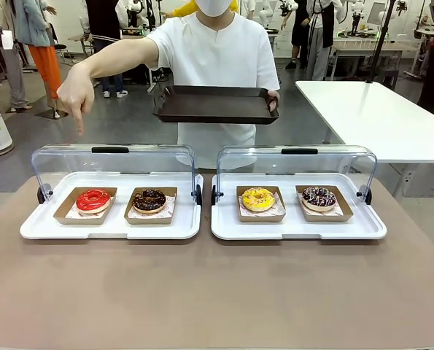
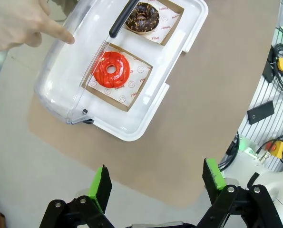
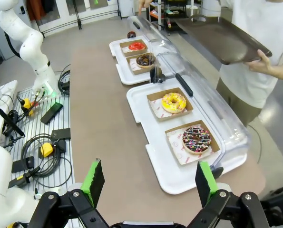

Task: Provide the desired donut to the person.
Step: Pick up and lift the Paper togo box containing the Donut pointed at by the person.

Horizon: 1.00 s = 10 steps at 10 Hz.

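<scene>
Left fingers point(image 2: 101, 184) and right fingers point(image 3: 94, 179), black with green pads, are both spread wide with nothing in them, hovering over the tan table point(image 1: 217, 292). The person's hand point(image 1: 76, 91) points down at the glossy red-iced ring donut point(image 1: 93, 200). It sits in a shallow brown card tray point(image 1: 63, 213) at the left end of the left white plastic tray point(image 1: 34, 227), with the clear domed lid point(image 1: 114, 164) tipped back. My worry: squeeze that soft icing and it smears, or the flimsy card buckles. The dark chocolate donut point(image 1: 149, 200) is just beside it, easy to bump.
</scene>
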Motion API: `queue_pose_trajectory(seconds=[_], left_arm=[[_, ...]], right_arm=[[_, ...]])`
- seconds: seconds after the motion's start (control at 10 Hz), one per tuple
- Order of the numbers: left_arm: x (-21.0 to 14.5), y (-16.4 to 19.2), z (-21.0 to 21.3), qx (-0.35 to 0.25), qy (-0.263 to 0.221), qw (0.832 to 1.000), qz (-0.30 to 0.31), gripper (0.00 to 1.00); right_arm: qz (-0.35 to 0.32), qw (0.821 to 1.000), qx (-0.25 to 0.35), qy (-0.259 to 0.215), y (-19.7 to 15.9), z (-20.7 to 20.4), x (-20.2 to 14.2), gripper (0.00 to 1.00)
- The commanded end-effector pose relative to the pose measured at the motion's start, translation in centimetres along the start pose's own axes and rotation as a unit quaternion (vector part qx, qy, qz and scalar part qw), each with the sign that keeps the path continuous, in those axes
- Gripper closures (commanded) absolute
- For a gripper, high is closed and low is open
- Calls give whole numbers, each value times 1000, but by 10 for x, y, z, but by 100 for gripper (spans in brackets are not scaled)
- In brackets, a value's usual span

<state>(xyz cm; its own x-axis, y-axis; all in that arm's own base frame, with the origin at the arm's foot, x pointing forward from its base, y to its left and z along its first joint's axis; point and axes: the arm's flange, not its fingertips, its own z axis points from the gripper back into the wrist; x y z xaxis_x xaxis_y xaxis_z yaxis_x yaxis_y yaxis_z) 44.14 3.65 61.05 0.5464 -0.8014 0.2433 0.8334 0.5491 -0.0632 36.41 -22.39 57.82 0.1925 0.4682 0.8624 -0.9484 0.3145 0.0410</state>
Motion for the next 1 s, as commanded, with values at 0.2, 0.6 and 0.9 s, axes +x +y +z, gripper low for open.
queue_pose_trajectory(seconds=[0.2,0.6,0.9], left_arm=[[15,-11,-53,39,44,998,-27,0],[39,-20,-118,69,80,976,-192,0],[39,-4,-156,45,116,954,-273,0]], right_arm=[[-5,1000,-4,4,-1,-1,0,0],[-5,1000,-4,4,-1,-1,0,0],[-5,1000,-4,4,-1,-1,0,0]])
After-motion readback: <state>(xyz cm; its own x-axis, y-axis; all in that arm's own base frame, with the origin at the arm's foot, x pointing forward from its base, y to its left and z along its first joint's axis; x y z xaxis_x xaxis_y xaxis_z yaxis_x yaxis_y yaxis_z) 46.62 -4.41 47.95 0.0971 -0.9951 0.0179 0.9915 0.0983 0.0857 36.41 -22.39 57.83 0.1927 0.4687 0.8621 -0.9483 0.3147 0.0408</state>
